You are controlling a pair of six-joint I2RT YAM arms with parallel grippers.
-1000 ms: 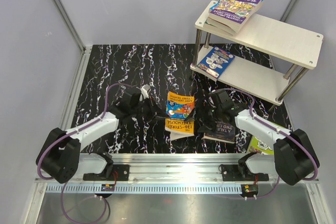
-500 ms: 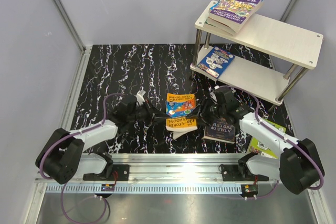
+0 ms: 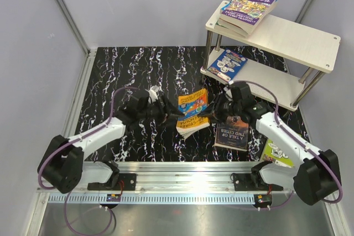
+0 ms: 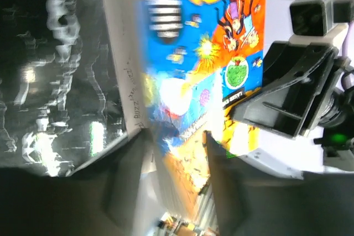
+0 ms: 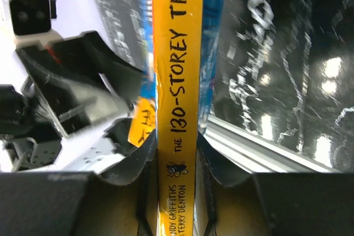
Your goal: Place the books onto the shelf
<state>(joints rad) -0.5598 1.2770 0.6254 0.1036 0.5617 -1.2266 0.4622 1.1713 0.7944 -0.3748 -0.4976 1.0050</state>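
Right gripper (image 3: 217,106) pinches the orange-and-blue book (image 3: 192,110) by its spine. In the wrist view a finger (image 5: 145,156) presses against each side of the yellow spine, which reads "THE 130-STOREY TREEHOUSE". The left gripper (image 3: 167,115) meets the same book from the left. Its fingers (image 4: 128,189) stand apart with the book's edge between them, but the view is blurred and it cannot be told whether they press on it.

The book sits at lower centre of the overhead frame, between the two grippers. It is tilted rather than flat on the black, white-veined table (image 3: 138,70).

Just to its lower right a dark book (image 3: 232,135) titled "A TALE OF TWO CITIES" lies flat, partly under the right arm. A lime-green book (image 3: 275,153) lies at the lower right, half hidden by that arm.

The shelf (image 3: 304,40) fills the upper right and is well apart from the held book. A stack of books (image 3: 247,9) with a purple cover on top rests on the left end of its top board. A blue book (image 3: 228,63) lies on the left end of the lower board. Open table lies between the held book and the near left corner of the lower board.

The held book's cover is bright orange and blue with cartoon figures and a green round patch, and its page edges are white.
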